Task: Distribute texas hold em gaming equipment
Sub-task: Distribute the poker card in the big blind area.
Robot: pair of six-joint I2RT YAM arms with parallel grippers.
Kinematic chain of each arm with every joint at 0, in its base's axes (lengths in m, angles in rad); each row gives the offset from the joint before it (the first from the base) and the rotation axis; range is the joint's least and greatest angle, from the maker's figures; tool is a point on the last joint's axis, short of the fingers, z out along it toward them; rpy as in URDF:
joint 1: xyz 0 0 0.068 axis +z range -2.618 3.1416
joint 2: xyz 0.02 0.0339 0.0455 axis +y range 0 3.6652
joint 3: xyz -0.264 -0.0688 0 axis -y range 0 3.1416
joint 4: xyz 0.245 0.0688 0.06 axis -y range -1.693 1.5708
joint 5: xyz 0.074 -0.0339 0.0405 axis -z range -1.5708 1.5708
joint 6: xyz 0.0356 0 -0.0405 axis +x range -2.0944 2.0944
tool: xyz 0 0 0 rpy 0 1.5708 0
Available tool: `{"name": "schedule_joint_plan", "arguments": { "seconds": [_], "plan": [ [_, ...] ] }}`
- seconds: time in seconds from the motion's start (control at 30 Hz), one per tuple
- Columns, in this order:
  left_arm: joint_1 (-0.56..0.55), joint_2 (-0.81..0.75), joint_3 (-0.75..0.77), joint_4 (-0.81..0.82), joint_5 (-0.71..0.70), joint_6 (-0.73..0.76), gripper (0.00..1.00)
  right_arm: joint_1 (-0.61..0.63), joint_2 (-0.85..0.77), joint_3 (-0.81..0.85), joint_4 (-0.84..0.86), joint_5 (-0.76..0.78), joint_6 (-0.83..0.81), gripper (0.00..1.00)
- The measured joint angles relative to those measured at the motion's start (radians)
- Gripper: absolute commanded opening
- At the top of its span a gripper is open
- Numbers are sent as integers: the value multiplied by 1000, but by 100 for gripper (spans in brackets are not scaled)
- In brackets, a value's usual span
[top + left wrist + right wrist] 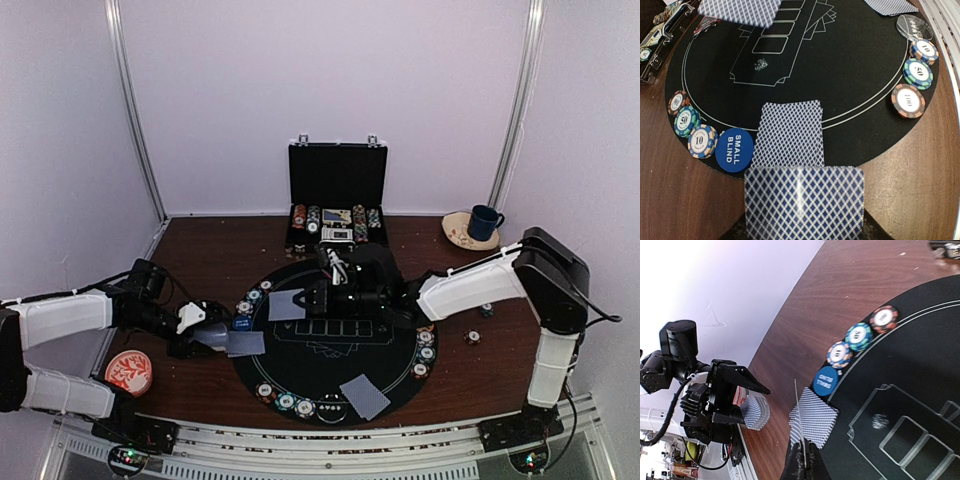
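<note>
Standing by the surface (pixel 200 250), I judge the deal to be roughly midway. The round black mat (pixel 300 372) is laid out, with the open briefcase (pixel 337 180) behind it. The left end effector (pixel 205 338) is clamped on the deck (pixel 804 202) of grey-blue-backed cards, just off the mat's left edge. The right end effector (pixel 802 466) is pinched shut on a single card (pixel 286 305), lifted over the mat's left half and not yet laid down.

One dealt card (pixel 788 134) lies at the left seat beside the blue small-blind disc (pixel 735 146) and the left-seat chips (pixel 686 120). The near seat has a card or two (pixel 365 396), the near chips (pixel 285 402) and a clear button (pixel 331 412). The right seat shows the right-seat chips (pixel 426 353) but no card I can see. The centre boxes (pixel 771 45) that show hold nothing. Two stray pieces (pixel 472 337), chips I think, lie off the mat — so more dealing looks left.
</note>
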Motion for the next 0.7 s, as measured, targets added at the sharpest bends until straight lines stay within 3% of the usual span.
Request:
{"name": "schedule_joint_plan", "arguments": {
  "seconds": [0.43,0.7],
  "plan": [
    [0,3,0,0,0,0,11,-277,-431,-256,-244,5,-95,0],
    [0,3,0,0,0,0,11,-493,-529,-351,-396,-36,-156,0]
  ]
}}
